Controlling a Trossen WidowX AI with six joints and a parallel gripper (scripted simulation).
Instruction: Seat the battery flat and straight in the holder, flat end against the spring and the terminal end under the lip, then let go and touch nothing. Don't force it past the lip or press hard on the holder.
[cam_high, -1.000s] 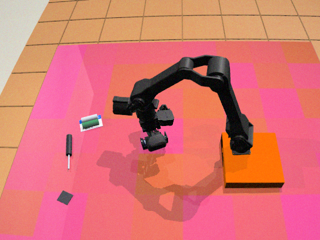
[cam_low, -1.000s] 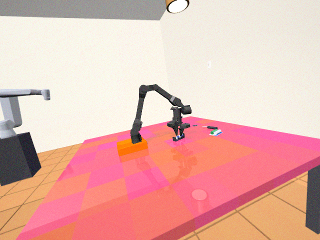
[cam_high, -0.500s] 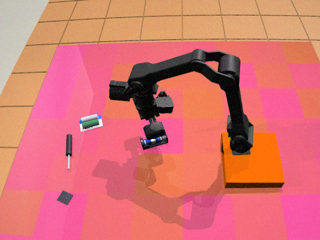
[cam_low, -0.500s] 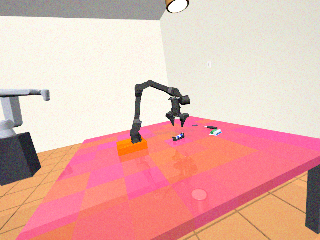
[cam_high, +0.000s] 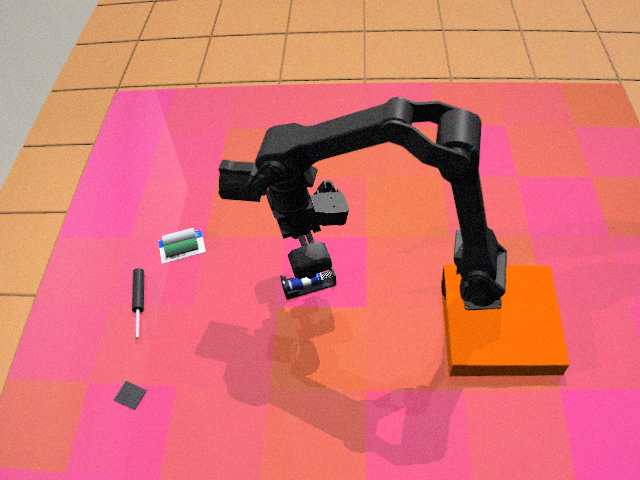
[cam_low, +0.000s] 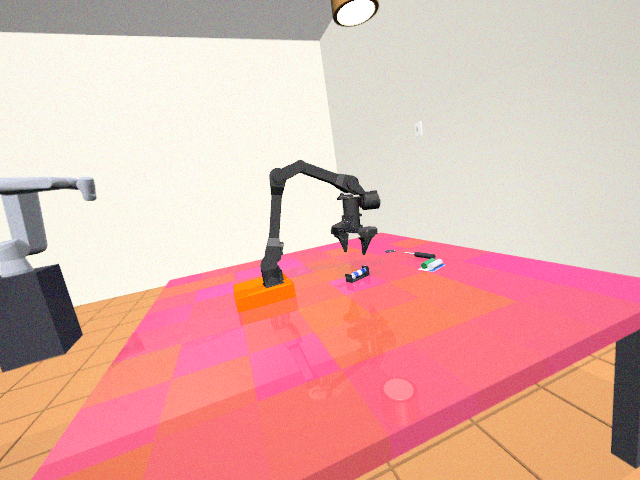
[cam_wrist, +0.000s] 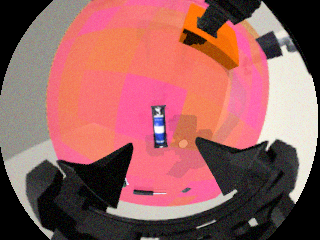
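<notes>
The blue battery with a white band (cam_high: 306, 282) (cam_low: 357, 273) (cam_wrist: 159, 129) lies lengthwise in the black holder (cam_high: 312, 291) (cam_low: 348, 278) (cam_wrist: 158, 106), in line with its long walls. It looks about level. The pale coiled spring (cam_high: 326, 275) shows at the holder end nearer the orange block, by one end of the battery. The other end is at the opposite end wall; whether it is under the lip is too small to tell. My gripper (cam_low: 355, 252) (cam_wrist: 165, 143) is wide open and empty, above the holder and touching neither thing.
A white-and-blue tray with a green and a white cylinder (cam_high: 180, 246) (cam_low: 431, 265) lies left of the holder in the top view. A black-handled screwdriver (cam_high: 138, 290) (cam_low: 424, 255) (cam_wrist: 143, 192) and a dark square (cam_high: 130, 395) lie beyond. The orange block (cam_high: 509, 335) (cam_low: 265, 298) carries the arm's base.
</notes>
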